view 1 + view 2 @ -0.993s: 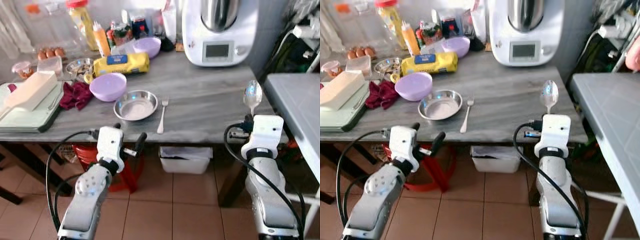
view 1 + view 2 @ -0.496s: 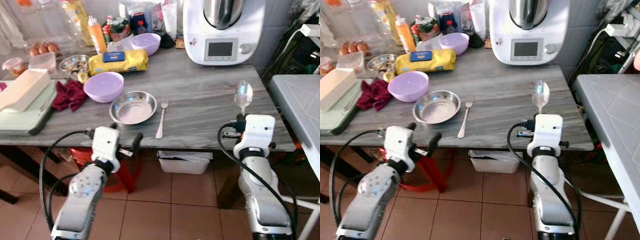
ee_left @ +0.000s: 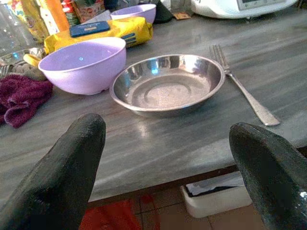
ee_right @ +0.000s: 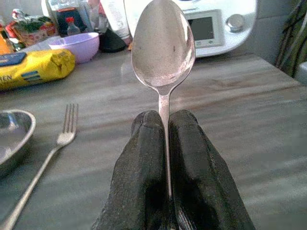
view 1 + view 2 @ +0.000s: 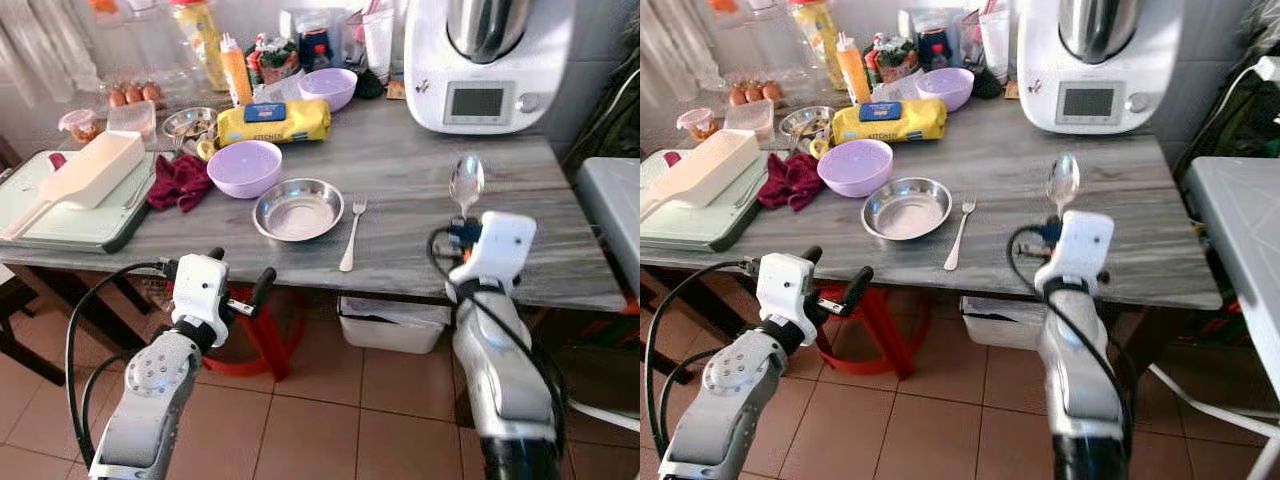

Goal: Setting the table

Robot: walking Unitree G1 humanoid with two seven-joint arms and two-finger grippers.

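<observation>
A steel plate (image 5: 297,209) sits on the grey table (image 5: 420,180), with a fork (image 5: 351,234) lying just to its right. My right gripper (image 4: 165,124) is shut on the handle of a metal spoon (image 5: 466,183), held upright over the table's front edge, right of the fork. The spoon's bowl (image 4: 163,45) points up and away. My left gripper (image 5: 238,277) is open just above the table's front edge, in front of the plate (image 3: 168,84); nothing is between its fingers (image 3: 67,167).
A lilac bowl (image 5: 243,167) stands left of the plate, beside a dark red cloth (image 5: 178,180). A green tray (image 5: 60,205) with a white board lies far left. A white kitchen machine (image 5: 485,60), a yellow pack (image 5: 274,120) and bottles stand at the back.
The camera has shifted, so the table sits further right in view. My right gripper with the spoon has moved left, closer to the fork. The left gripper stays open above the edge.
</observation>
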